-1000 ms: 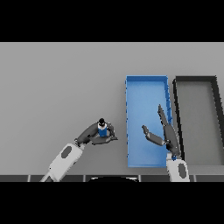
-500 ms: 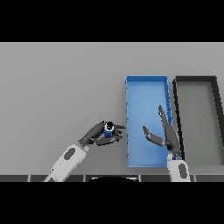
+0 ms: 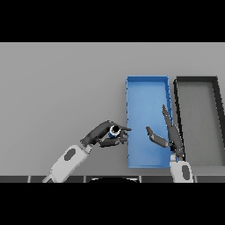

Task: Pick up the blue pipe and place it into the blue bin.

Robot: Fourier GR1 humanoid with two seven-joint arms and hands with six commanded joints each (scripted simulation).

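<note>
Gripping the pipe (image 3: 114, 130), the left hand (image 3: 105, 135) has its fingers and thumb curled round it just beside the left wall of the blue bin (image 3: 147, 81), its fingertips reaching that wall. By this showing the pick is done and the pipe is off the table, so what is left is the short carry over the wall and the release inside the bin. The right hand (image 3: 169, 136) hovers over the bin's right part, fingers straight and thumb spread, holding nothing. A dark bin (image 3: 195, 80) stands just right of the blue bin. Most of the pipe is hidden by the fingers; only its round dark end with a white rim and a bit of blue below shows, so its length and tilt cannot be made out.
</note>
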